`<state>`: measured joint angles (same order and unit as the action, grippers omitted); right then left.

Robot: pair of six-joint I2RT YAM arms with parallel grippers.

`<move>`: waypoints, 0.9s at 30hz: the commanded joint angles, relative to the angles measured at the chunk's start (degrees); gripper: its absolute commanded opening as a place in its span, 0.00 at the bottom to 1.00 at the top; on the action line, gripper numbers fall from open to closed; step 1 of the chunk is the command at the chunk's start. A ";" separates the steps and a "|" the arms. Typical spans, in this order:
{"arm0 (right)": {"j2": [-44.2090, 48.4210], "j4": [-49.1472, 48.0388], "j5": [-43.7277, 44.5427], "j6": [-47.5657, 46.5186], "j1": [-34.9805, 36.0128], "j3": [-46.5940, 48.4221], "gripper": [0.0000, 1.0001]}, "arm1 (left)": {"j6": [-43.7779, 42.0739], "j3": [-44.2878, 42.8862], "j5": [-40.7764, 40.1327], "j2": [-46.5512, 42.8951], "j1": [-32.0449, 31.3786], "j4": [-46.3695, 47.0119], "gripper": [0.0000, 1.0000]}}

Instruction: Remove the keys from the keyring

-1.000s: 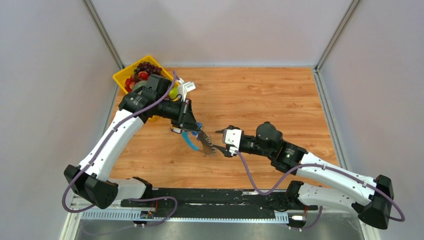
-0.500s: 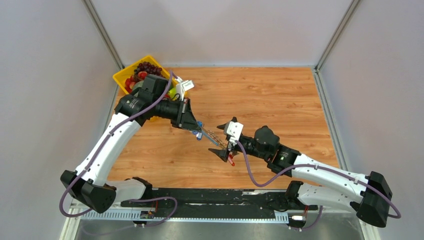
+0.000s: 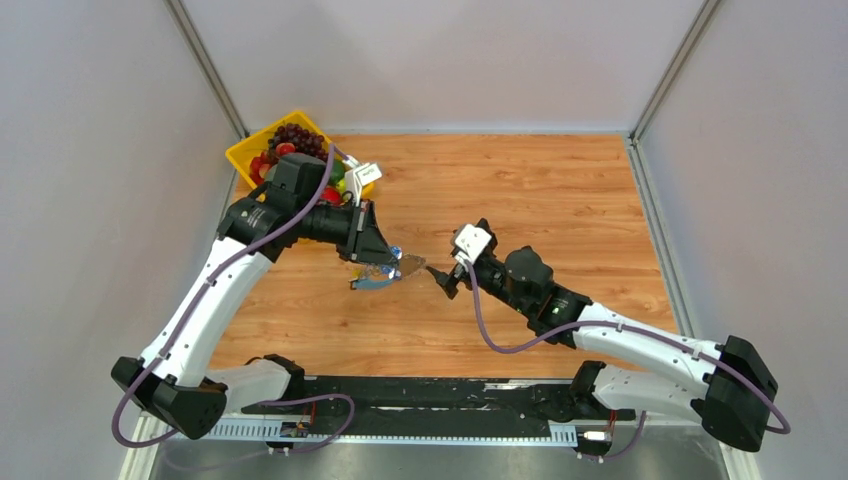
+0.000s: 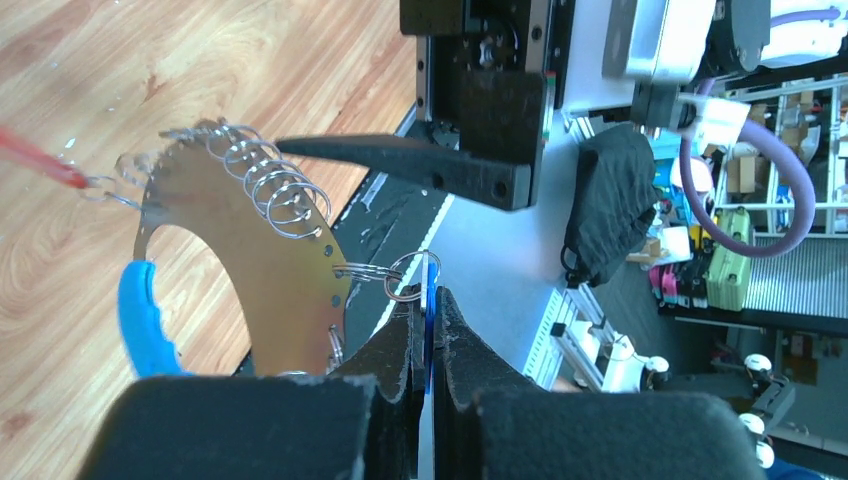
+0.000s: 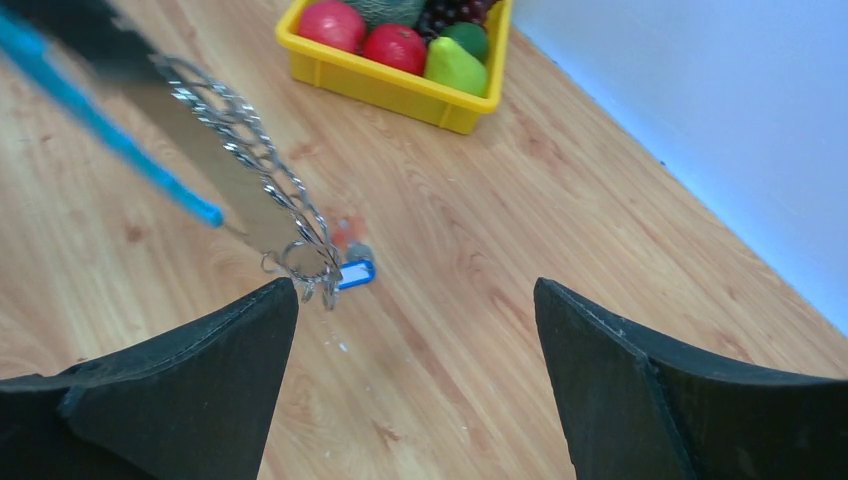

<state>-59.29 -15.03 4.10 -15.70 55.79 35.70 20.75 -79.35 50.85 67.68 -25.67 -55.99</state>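
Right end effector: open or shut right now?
Open. The right end effector shows its two black fingers wide apart in the wrist view, gripping nothing.

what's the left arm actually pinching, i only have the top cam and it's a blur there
Observer: The left wrist view shows the left fingers shut on a thin blue key, which a small ring links to the keyring.
Operator: is the right one holding anything
Observer: No. In the right wrist view the right fingers are spread wide with nothing gripped between them.
Operator: any other key on it
Observer: The left wrist view shows a red key at the keyring's far tip.
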 commanded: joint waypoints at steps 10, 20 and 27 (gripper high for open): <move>-1.22 -5.36 -0.53 -0.86 -1.85 3.05 0.92 | 4.14 3.07 9.86 -1.26 0.17 5.77 0.00; 10.32 -2.99 -12.90 0.58 -2.48 1.32 0.77 | 6.23 7.63 14.75 -2.37 0.11 12.14 0.00; 11.37 -4.34 -25.78 3.25 -2.54 1.94 0.53 | 12.39 12.61 19.30 -3.54 0.10 24.66 0.00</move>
<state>-46.76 -17.89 -12.49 -15.33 53.43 36.80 28.80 -67.64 64.51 66.59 -25.67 -42.06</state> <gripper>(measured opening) 0.601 0.019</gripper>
